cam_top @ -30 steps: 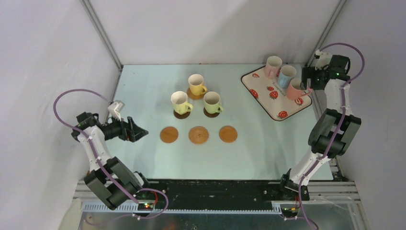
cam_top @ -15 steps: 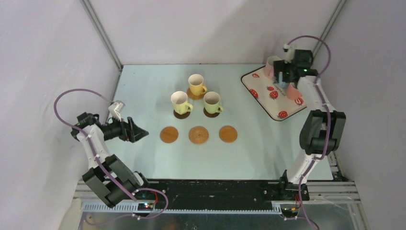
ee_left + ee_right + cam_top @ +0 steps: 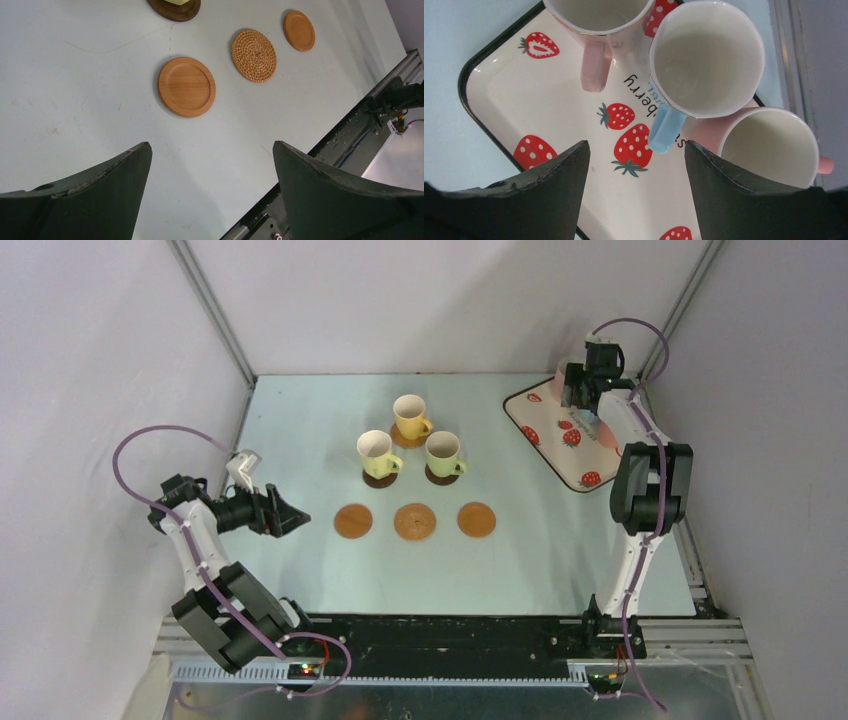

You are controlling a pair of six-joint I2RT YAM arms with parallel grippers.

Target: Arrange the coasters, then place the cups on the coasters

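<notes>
Blue cup (image 3: 706, 57) looks next: right gripper (image 3: 636, 150) over tray (image 3: 565, 455), upper right of frame, fingers parted, empty; must drop and close. Left gripper (image 3: 210, 150) wide, empty.

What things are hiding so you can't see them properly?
- Top view: the right arm hides most of the blue mug on the strawberry tray.
- Right wrist view: the top edge cuts off one pink mug; the blue mug hides some tray lettering.
- Left wrist view: the top edge cuts off the dark brown coaster and nearly all the pale green mug on it.
</notes>
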